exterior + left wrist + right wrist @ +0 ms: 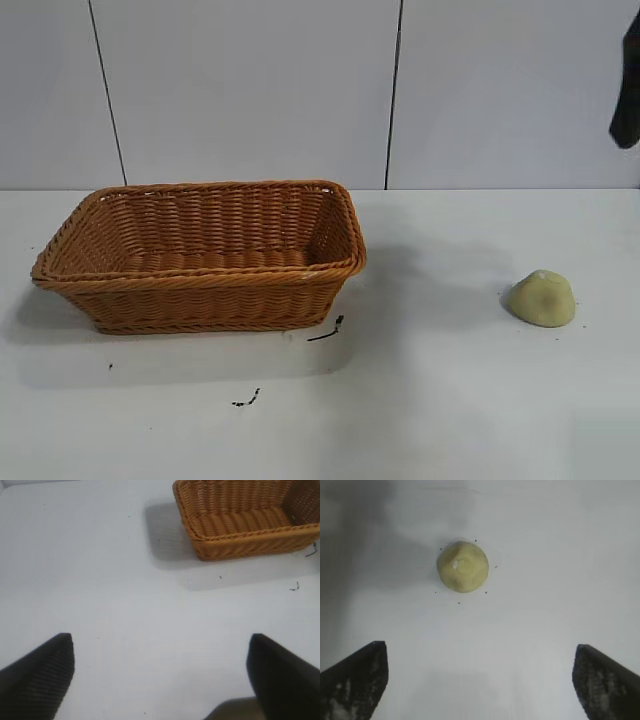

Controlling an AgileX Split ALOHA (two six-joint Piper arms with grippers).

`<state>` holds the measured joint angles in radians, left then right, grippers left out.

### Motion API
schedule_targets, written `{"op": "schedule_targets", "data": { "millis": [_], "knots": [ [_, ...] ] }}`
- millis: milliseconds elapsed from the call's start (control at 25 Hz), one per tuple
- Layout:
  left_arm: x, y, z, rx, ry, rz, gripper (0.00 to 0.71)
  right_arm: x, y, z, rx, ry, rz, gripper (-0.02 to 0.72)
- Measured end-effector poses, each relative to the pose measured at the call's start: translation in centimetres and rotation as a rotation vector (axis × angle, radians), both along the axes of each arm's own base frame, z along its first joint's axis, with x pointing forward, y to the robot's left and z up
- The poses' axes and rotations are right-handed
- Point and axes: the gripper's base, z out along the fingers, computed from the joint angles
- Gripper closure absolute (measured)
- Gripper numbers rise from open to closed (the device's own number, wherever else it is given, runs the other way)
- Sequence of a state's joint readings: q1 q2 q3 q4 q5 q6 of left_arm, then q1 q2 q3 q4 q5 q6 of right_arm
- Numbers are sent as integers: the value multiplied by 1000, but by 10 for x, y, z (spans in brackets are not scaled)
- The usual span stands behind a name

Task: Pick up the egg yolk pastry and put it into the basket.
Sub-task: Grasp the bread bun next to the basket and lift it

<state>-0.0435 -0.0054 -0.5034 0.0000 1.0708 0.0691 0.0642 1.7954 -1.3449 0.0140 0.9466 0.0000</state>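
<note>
The egg yolk pastry [541, 298], a small pale yellow dome, lies on the white table at the right. It also shows in the right wrist view [463, 566]. The orange-brown wicker basket [205, 284] stands at the left and holds nothing; it also shows in the left wrist view [250, 540]. My right gripper [480, 652] is open and empty, above the table with the pastry ahead of its fingers. A dark part of the right arm [627, 90] shows at the right edge of the exterior view. My left gripper [160, 642] is open and empty over bare table, well apart from the basket.
Small dark marks [326, 330] lie on the table just in front of the basket's right corner, and more [246, 399] nearer the front. A white panelled wall [300, 90] stands behind the table.
</note>
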Motion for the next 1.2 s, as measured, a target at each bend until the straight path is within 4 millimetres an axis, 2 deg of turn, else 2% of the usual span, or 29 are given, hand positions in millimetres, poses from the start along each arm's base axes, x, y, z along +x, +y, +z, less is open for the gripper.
{"op": "schedule_targets", "data": {
  "millis": [240, 680, 1000, 1200],
  "knots": [
    [0, 0, 0, 0, 0, 0, 14, 19, 6, -43, -9, 37, 16, 10],
    [0, 0, 0, 0, 0, 0, 14, 39, 3, -101, -4, 42, -24, 10],
    [0, 0, 0, 0, 0, 0, 14, 42, 2, -121, 0, 64, -49, 10],
    [0, 0, 0, 0, 0, 0, 14, 42, 2, -123, -1, 69, -49, 10]
  ]
}}
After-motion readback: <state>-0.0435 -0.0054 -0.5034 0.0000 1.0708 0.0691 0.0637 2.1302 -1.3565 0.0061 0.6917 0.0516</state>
